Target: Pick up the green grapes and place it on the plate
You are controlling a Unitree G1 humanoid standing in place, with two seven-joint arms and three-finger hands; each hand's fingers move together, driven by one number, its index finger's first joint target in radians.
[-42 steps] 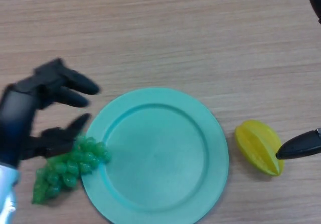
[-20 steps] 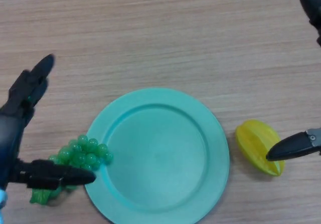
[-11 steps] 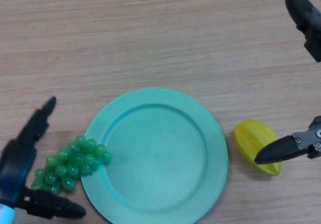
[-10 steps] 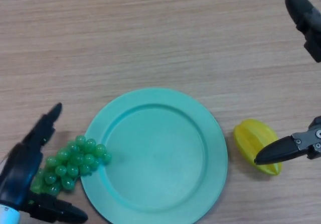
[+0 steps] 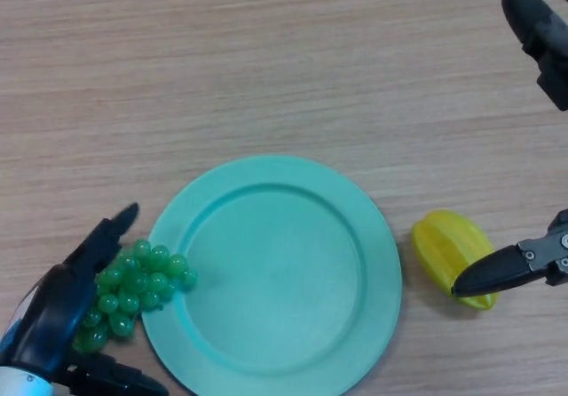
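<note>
1. One left hand (image 5: pixel 62 312), fingers spread, has closed in around the green grapes (image 5: pixel 133 285), gripping nothing.
2. Grapes lie unmoved on the worktop (image 5: pixel 266 67), touching the plate (image 5: pixel 275 276).
3. Right hand (image 5: pixel 510 267), open, well clear of the yellow fruit (image 5: pixel 444 254).

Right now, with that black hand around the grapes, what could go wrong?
The left hand sits open around the grapes, fingers on one side, thumb on the other. The bunch looks loose, so it could slip or sag when squeezed. The grapes lie against the plate rim, so closing fingers might nudge the plate. The right hand is held high, well clear of the yellow fruit.
</note>
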